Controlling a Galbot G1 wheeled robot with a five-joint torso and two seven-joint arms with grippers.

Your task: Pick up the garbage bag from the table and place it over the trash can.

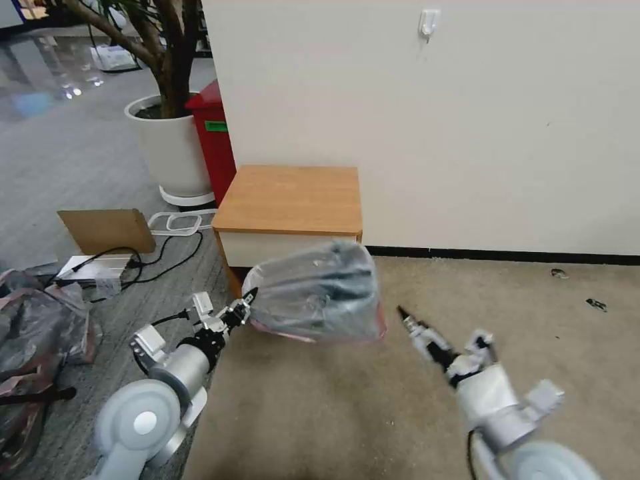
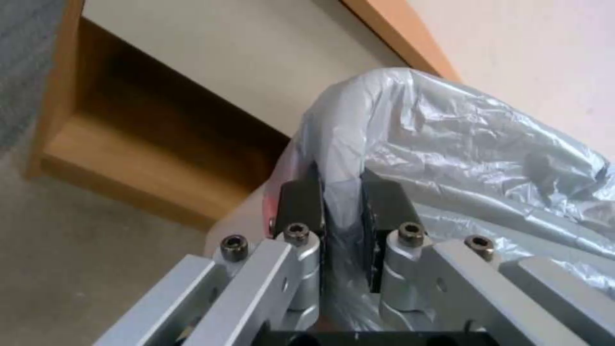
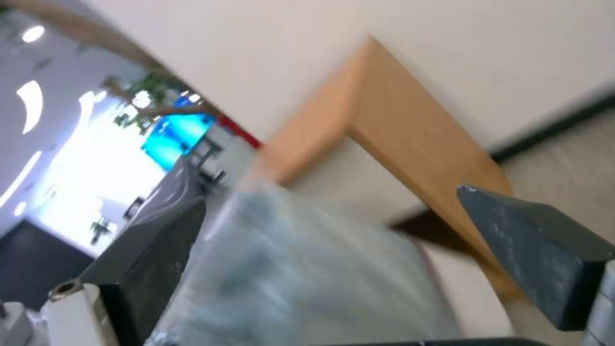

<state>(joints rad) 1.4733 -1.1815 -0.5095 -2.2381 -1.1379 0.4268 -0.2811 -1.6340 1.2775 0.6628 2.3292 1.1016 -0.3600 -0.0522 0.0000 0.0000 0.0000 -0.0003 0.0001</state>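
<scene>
Garbage bag (image 1: 320, 293) pinched in left hand (image 1: 248, 301)

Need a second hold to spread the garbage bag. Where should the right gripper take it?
Probably the pinkish-red edge on the garbage bag's right side, approached from the right. The left gripper already pinches the left end, and the right gripper, fingers open, sits just right of that edge, apart from it.
</scene>
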